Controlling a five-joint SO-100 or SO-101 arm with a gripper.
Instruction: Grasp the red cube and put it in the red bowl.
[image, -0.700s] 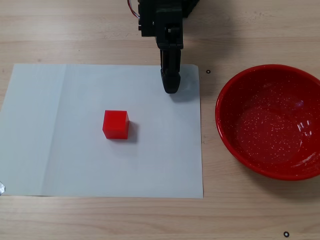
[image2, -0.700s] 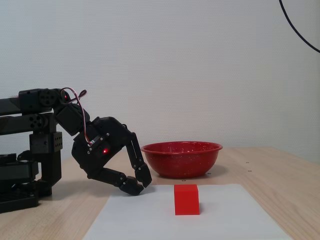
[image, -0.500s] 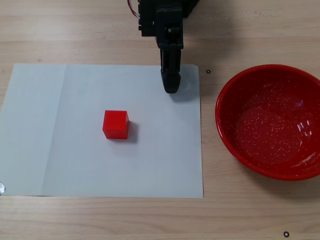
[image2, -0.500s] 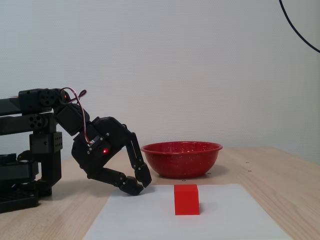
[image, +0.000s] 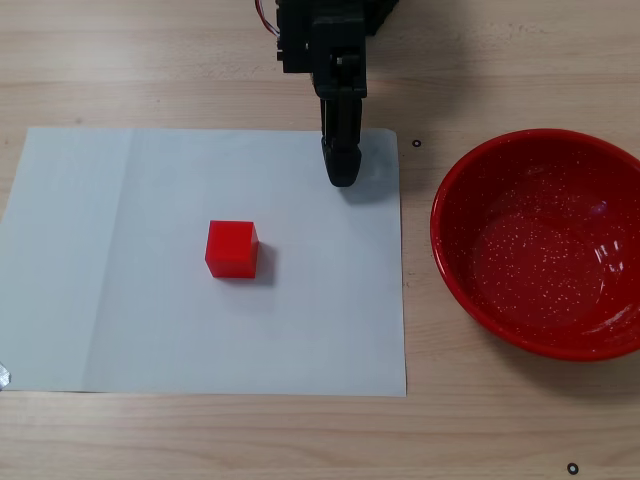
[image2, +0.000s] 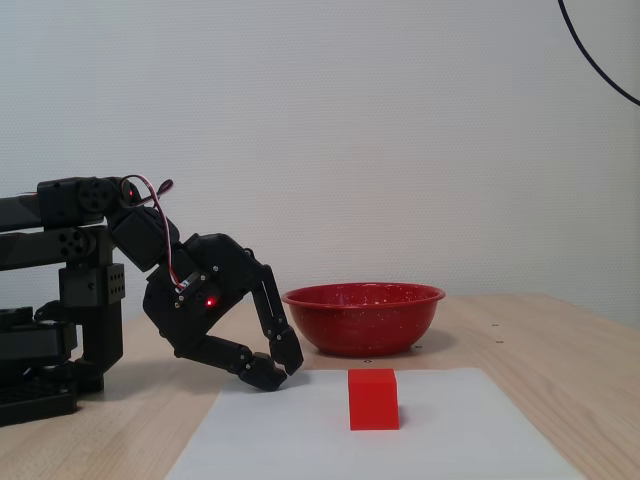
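The red cube sits on a white paper sheet, near the sheet's middle in the top-down fixed view; the side fixed view shows the cube at the front. The red bowl stands on the wood to the right of the sheet, empty, and it is behind the cube as the bowl in the side view. My black gripper hovers just above the sheet's far edge, up and to the right of the cube and clear of it. Its fingertips meet, so the gripper is shut and holds nothing.
A light wooden table carries everything. The arm's base and links fill the left of the side view. Small black dots mark the wood near the bowl. A white wall stands behind.
The gripper has stayed in place. The cube and the bowl have not moved.
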